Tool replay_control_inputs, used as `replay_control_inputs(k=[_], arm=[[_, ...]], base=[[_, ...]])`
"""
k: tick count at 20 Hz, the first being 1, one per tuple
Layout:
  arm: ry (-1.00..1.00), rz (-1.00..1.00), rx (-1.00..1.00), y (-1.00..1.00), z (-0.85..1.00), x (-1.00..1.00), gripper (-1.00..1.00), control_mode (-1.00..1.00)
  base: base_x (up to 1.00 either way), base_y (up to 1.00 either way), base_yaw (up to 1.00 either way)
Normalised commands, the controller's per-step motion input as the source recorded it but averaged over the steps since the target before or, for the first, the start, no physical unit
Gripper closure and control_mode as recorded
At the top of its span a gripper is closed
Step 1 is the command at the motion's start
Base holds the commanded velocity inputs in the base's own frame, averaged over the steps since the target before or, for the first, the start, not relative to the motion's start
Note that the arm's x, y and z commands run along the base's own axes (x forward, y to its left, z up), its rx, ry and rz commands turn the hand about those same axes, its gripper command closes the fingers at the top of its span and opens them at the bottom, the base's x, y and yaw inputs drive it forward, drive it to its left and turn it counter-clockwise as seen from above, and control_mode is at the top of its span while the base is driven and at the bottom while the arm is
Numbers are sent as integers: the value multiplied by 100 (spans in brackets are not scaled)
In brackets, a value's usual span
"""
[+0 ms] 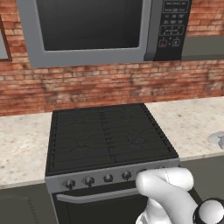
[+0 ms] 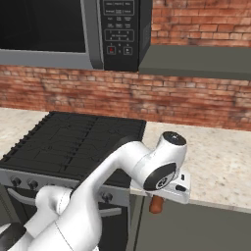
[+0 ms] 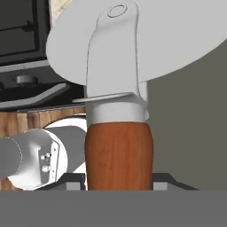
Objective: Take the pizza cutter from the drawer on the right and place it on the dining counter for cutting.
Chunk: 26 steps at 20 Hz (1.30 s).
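Left base view: behind-left of the arm, looking forward and down onto the stove (image 1: 107, 135), microwave (image 1: 105, 28) above. Right base view: behind-right, same stove (image 2: 73, 142) and microwave (image 2: 73, 29), more right counter (image 2: 220, 162). Hand view: very close on the pizza cutter (image 3: 119, 133), oven handle (image 3: 40, 95) behind.

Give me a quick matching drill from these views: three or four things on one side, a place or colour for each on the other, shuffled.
Things:
1. pizza cutter
2. stove
3. microwave
4. counter

Descriptions:
A. mounted on the brick wall above the stove
B. beige speckled stone
C. reddish-brown handle with a pale round blade, held in the gripper
D. black top with a row of knobs along the front

Pairs: 1-C, 2-D, 3-A, 4-B
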Motion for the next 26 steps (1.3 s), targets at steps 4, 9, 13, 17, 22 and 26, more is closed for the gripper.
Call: replay_control_inputs(k=[4,9,13,17,22,26], arm=[[0,-6,-5,75,38,25,100,-100],[0,-8,-12,95,26,33,100,-100],[0,-3,-11,92,13,39,100,-100],[0,0,-15,100,5,42,100,-100],[0,0,-10,94,5,30,100,-100],[0,0,-2,64,6,19,100,-100]], base=[[0,0,0],[0,0,0],[0,0,0],[0,0,0],[0,0,0],[0,0,0]])
